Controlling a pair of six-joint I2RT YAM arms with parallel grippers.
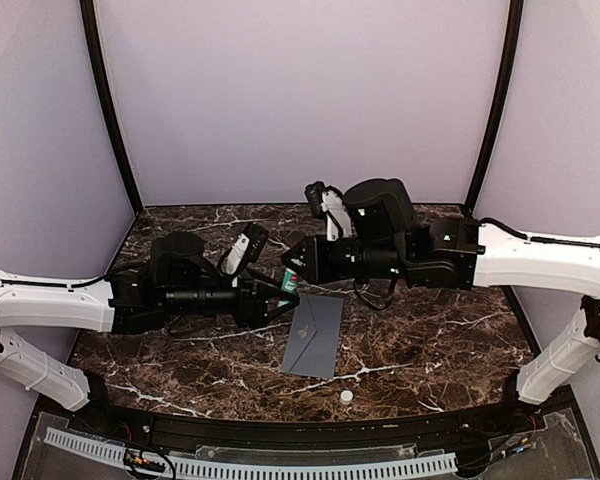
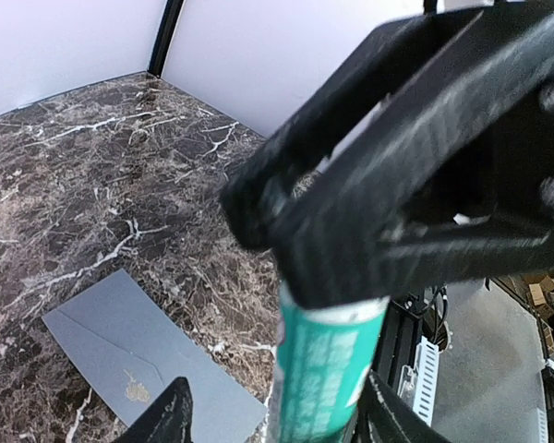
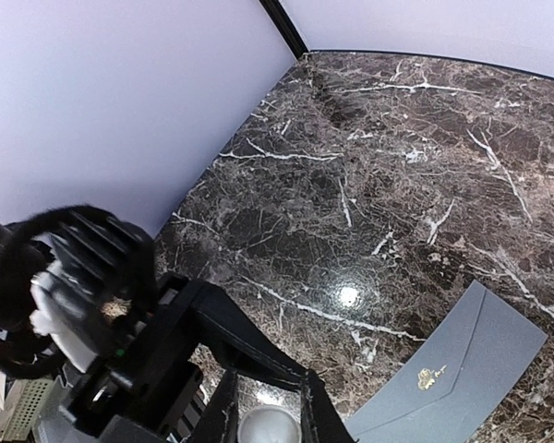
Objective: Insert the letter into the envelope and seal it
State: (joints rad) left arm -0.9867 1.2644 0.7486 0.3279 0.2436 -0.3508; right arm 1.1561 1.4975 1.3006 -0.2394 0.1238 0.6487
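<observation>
From above, the envelope (image 1: 315, 340) lies flat on the counter (image 1: 430, 340), close by where the left claw (image 1: 278, 292) and right claw (image 1: 294, 266) meet at a teal tube (image 1: 290, 281). The letter shows nowhere and is likely already inside. Left wrist: its claw is part open round the tube's body, the right one pinching its top. Right wrist: fingers (image 3: 223, 413) narrow round a pale end. Sealing looks to be in hand; next, one claw must carry the tube down to the envelope.

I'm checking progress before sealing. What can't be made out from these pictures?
- Letter: in no view; whether it is inside the envelope cannot be told.
- Teal tube: print blurred in the left wrist view, too small in the top view.
- Left jaws' tips round the tube: cut off by the left wrist view's bottom edge.
</observation>
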